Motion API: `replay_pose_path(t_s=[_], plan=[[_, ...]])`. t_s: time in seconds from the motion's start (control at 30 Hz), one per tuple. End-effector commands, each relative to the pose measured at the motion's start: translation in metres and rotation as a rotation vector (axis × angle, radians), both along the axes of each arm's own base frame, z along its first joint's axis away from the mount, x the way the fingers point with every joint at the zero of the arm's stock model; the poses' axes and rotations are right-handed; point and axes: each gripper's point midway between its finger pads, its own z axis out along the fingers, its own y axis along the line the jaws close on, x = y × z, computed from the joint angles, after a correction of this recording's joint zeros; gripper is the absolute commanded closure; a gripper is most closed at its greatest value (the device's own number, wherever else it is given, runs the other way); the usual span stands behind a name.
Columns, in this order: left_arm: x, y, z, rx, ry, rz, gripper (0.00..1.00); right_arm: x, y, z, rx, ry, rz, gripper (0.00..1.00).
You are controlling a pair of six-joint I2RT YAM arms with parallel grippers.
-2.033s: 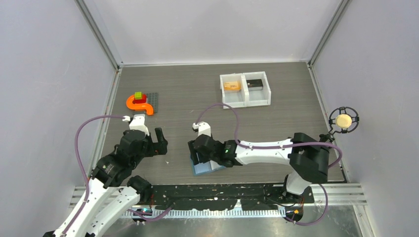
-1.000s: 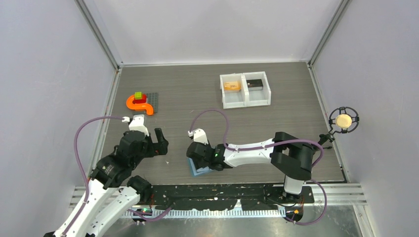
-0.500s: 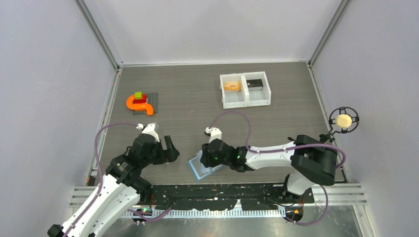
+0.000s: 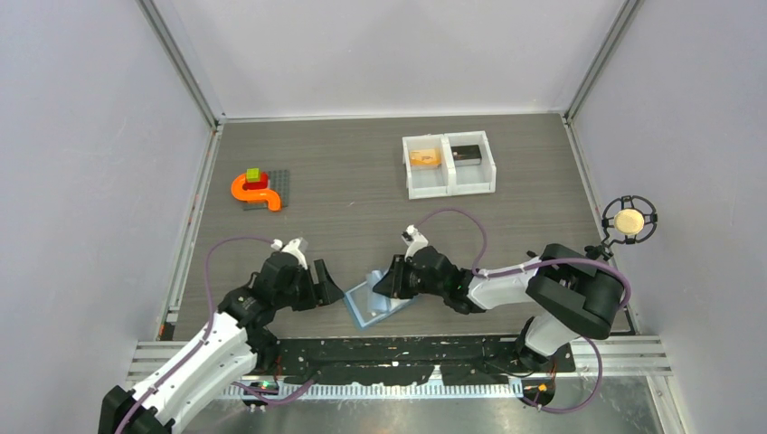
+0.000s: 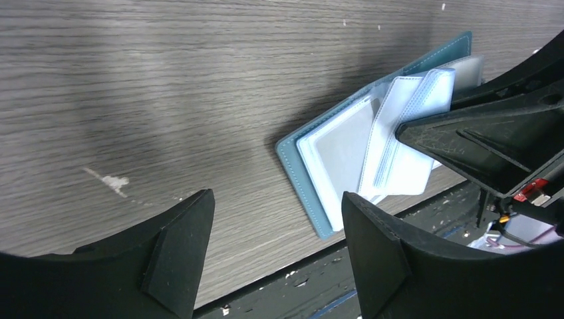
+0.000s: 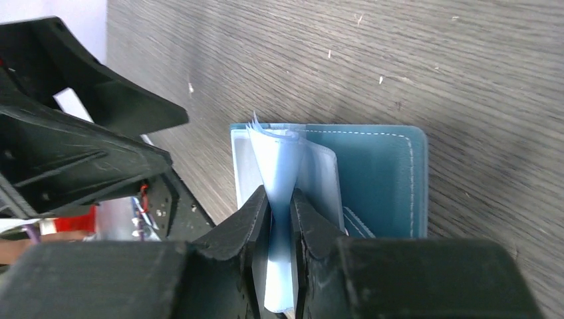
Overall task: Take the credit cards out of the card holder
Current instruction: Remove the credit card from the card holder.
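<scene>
Top external view: card holder [image 4: 378,302] lying open on the table [image 4: 344,208] at lower centre of the frame, between the two grippers; white tray [image 4: 449,192] at upper centre, carrying an orange-yellow card [image 4: 423,157] in its left compartment and a dark card [image 4: 466,152] in its right one.
Right gripper [image 4: 387,286]: pinching narrow on a pale inner sleeve of the card holder and standing it up off the teal cover; right wrist view showing that sleeve sandwiched between both fingers at lower centre.
Left gripper [image 4: 324,286]: hovering just left of the card holder, jaws standing wide, holding nothing.
Left wrist view: card holder [image 5: 346,153] sitting right of centre, sleeves fanning out pale and blank, no coloured card showing.
Step in hand: most likely leafing through the pockets for any card left inside, both credit cards apparently lying in the tray already.
Next move: calling for the open left gripper to pin the teal cover or nip a card edge, while keeping the pinched sleeve raised and not dragging the soft holder across the table.
</scene>
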Motion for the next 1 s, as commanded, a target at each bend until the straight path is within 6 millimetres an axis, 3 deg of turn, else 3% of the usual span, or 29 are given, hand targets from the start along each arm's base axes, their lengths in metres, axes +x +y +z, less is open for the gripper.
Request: replay_pose_path(t_s=[0.0, 0.33, 0.67, 0.97], plan=[[0.012, -0.023, 0.018, -0.137, -0.065, -0.023, 0.29, 0.003, 0.018, 0.048, 0.215, -0.016, 0.032, 0.79], [0.009, -0.030, 0.010, -0.220, -0.057, -0.008, 0.27, 0.001, 0.018, 0.067, 0.323, 0.008, 0.037, 0.81], [0.011, -0.036, 0.022, -0.326, -0.128, 0.000, 0.18, -0.005, 0.019, 0.086, 0.420, 0.031, 0.051, 0.82], [0.012, -0.045, 0.031, -0.421, -0.152, 0.001, 0.19, -0.007, 0.018, 0.099, 0.472, 0.037, 0.051, 0.82]])
